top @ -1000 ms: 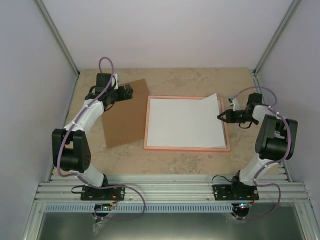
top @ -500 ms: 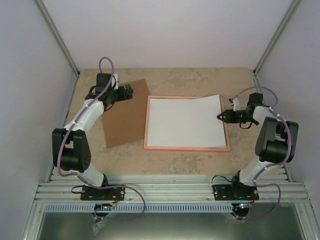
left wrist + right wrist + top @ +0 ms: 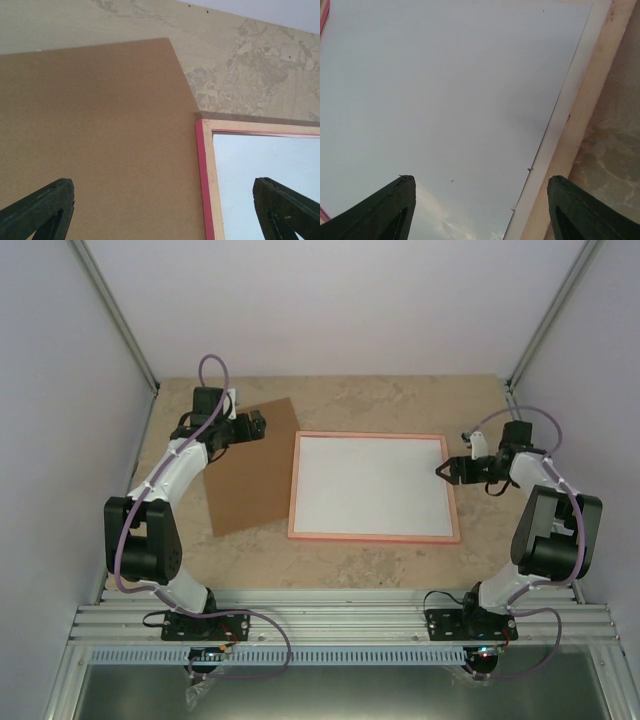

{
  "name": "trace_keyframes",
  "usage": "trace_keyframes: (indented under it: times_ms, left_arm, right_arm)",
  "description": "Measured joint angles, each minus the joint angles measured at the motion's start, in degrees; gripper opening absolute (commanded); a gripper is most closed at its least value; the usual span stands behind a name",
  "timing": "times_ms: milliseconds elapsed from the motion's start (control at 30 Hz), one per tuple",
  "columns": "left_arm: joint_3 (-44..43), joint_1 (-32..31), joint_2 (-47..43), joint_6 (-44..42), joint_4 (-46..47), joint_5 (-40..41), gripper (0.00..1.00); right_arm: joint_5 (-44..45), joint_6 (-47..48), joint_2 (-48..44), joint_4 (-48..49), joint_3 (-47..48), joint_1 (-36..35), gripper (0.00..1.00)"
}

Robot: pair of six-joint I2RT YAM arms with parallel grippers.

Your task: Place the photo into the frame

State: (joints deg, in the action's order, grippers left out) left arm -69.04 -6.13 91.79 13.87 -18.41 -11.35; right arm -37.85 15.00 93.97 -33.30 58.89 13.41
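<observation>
The photo (image 3: 370, 485) lies flat, white back up, inside the pink frame (image 3: 373, 537) in the middle of the table. My right gripper (image 3: 443, 471) hovers at the frame's right rail, open, with nothing between its fingers. In the right wrist view the photo (image 3: 445, 90) fills the space below the right gripper (image 3: 480, 210), and the frame's pale rail (image 3: 580, 115) runs along its right side. My left gripper (image 3: 262, 425) is open over the far right corner of the brown board (image 3: 250, 475). Beneath the left gripper (image 3: 165, 215), its wrist view shows the frame's left rail (image 3: 206, 180).
The brown backing board (image 3: 100, 125) lies tilted on the table, left of the frame and nearly touching its far left corner. Grey walls with metal posts close in the table on three sides. Bare tabletop (image 3: 400, 400) lies beyond the frame.
My right gripper has opened and let go of the photo's right edge. The raised far right corner has dropped flat into the frame. The left arm has not moved.
</observation>
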Motion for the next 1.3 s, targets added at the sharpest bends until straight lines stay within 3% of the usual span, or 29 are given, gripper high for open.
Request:
trace_keyframes:
  times_ms: [267, 400, 567, 700, 833, 967, 1100, 1300]
  left_arm:
    - [2.3, 1.4, -0.1, -0.2, -0.2, -2.0, 0.96]
    - [6.4, 1.4, -0.5, -1.5, -1.0, -4.7, 0.89]
    - [10.4, 0.3, -0.6, -5.1, -4.2, -5.2, 0.89]
    - [11.5, 0.4, -0.7, -5.9, -5.6, -4.2, 0.89]
    - [13.7, 5.0, -1.7, -4.8, -5.6, -5.7, 0.88]
    - [14.5, 8.3, -2.2, -4.7, -5.6, -8.5, 0.81]
    - [14.8, 6.8, -2.3, -3.9, -4.5, -14.4, 0.73]
    - [17.9, 1.2, -1.0, -1.5, 0.2, -22.3, 0.65]
  right_arm:
    - [-2.4, 3.5, -0.3, -1.7, 1.5, -1.2, 0.73]
    - [-2.9, 4.7, -0.3, -2.5, 1.5, -4.2, 0.73]
    - [-2.9, 5.4, -1.4, -2.4, 0.5, -9.0, 0.72]
    - [-2.7, 5.3, -2.9, -1.5, -0.7, -14.1, 0.72]
    - [-2.3, 4.6, -3.2, 1.0, -0.8, -20.8, 0.72]
    - [-1.2, 3.5, -2.8, 4.2, 0.0, -29.1, 0.73]
    - [-0.9, 2.1, -0.5, 7.3, 3.4, -35.4, 0.73]
    - [-0.1, 1.5, 1.3, 8.9, 5.1, -35.7, 0.72]
